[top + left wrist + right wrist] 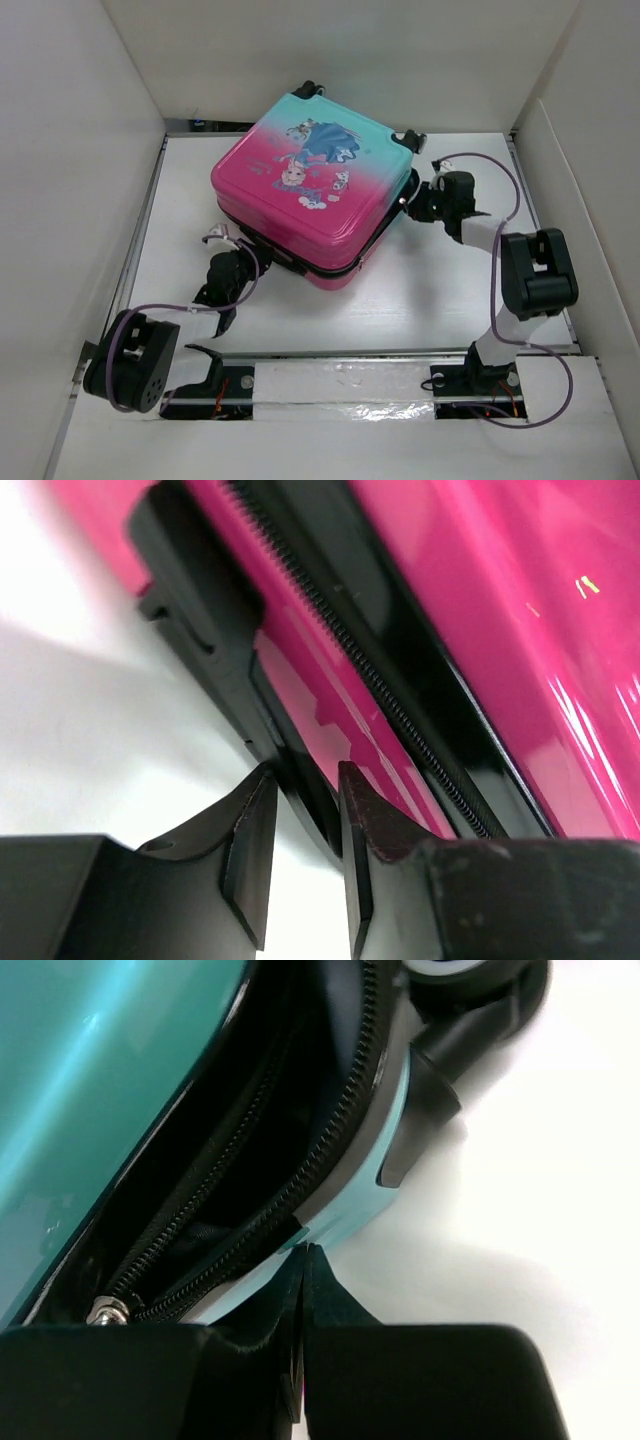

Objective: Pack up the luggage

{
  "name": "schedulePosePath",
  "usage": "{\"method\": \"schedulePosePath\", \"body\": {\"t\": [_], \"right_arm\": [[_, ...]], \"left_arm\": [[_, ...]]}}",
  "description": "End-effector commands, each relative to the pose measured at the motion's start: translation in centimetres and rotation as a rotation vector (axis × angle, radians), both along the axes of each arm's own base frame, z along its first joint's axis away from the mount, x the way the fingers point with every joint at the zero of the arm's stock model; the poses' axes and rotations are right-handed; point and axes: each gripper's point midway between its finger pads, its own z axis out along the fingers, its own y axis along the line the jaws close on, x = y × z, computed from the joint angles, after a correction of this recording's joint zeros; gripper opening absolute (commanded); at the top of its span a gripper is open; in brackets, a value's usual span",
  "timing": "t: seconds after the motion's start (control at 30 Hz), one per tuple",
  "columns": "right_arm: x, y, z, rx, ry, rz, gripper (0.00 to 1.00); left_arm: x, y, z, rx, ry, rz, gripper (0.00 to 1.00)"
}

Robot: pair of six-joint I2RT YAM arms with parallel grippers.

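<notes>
Lid down, zipper gaping: luggage just ahead of right gripper (pinched tight) and left gripper, narrowly parted at black trim. Zipping stage, seemingly; next, catching the slider.

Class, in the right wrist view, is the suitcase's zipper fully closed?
No, the two zipper rows of the luggage stand apart with a dark gap between.

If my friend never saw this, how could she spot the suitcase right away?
Find the white table with white walls around it. The suitcase lies flat near the table's middle. It is the only bright thing there: it fades from pink to teal and has a cartoon princess on top.
</notes>
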Motion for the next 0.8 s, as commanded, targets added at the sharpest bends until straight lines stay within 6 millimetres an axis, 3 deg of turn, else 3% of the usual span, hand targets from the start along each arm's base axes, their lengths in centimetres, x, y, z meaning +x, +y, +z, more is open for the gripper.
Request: {"method": "schedulePosePath", "body": {"t": [0.0, 0.1, 0.13, 0.17, 0.3, 0.33, 0.37, 0.43, 0.47, 0.5, 0.53, 0.57, 0.6, 0.67, 0.7, 0.73, 0.77], "right_arm": [[5.1, 6.2, 8.9, 0.101, -0.275, 0.184, 0.00], [6.6, 7.4, 8.1, 0.109, -0.234, 0.224, 0.00], [7.6, 7.7, 9.6, 0.115, -0.264, 0.232, 0.00], [7.9, 7.9, 9.3, 0.109, -0.256, 0.243, 0.00], [8.2, 6.8, 9.9, 0.092, -0.246, 0.234, 0.01], [8.0, 6.2, 9.8, 0.083, -0.239, 0.228, 0.02], [7.5, 5.2, 8.8, 0.059, -0.219, 0.217, 0.04], [6.2, 3.9, 9.3, 0.043, -0.226, 0.193, 0.05], [4.9, 2.3, 7.1, 0.034, -0.177, 0.160, 0.07], [4.3, 1.6, 6.9, 0.035, -0.180, 0.144, 0.08], [3.3, 1.5, 7.8, 0.041, -0.202, 0.140, 0.10], [2.5, 0.9, 7.5, 0.051, -0.199, 0.122, 0.17], [1.0, 0.7, 5.6, 0.048, -0.168, 0.114, 0.21], [-0.6, 0.6, 6.0, 0.036, -0.199, 0.107, 0.30], [-2.0, 0.7, 4.7, 0.029, -0.177, 0.111, 0.32], [-2.6, 0.6, 4.5, 0.021, -0.178, 0.108, 0.32], [-3.2, 0.2, 5.6, 0.006, -0.216, 0.099, 0.30]], "left_arm": [[-3.2, -3.0, -0.1, 0.002, -0.005, -0.181, 0.00], [-4.1, -3.9, 0.5, 0.010, -0.009, -0.200, 0.00], [-4.1, -3.9, 0.7, 0.016, -0.014, -0.190, 0.00], [-4.0, -3.9, 1.4, 0.007, -0.034, -0.188, 0.00], [-3.9, -3.8, 2.6, 0.014, -0.038, -0.181, 0.02], [-3.4, -3.2, 3.5, 0.027, -0.062, -0.146, 0.19], [-3.3, -3.0, 3.8, 0.048, -0.071, -0.144, 0.26], [-3.2, -2.4, 4.3, 0.087, -0.059, -0.122, 0.41], [-3.2, -2.0, 4.9, 0.105, -0.075, -0.112, 0.44], [-3.5, -1.5, 4.4, 0.134, -0.041, -0.100, 0.46], [-3.5, -0.8, 4.4, 0.154, -0.038, -0.069, 0.46], [-3.6, -0.4, 4.9, 0.164, -0.049, -0.059, 0.46], [-4.0, 0.1, 4.3, 0.188, -0.026, -0.052, 0.45], [-4.4, 0.6, 4.5, 0.195, -0.030, -0.042, 0.37], [-4.8, 0.4, 4.0, 0.200, -0.019, -0.055, 0.34], [-5.1, 0.2, 3.9, 0.196, -0.018, -0.073, 0.22], [-5.2, 0.1, 4.0, 0.197, -0.025, -0.089, 0.12]]}}
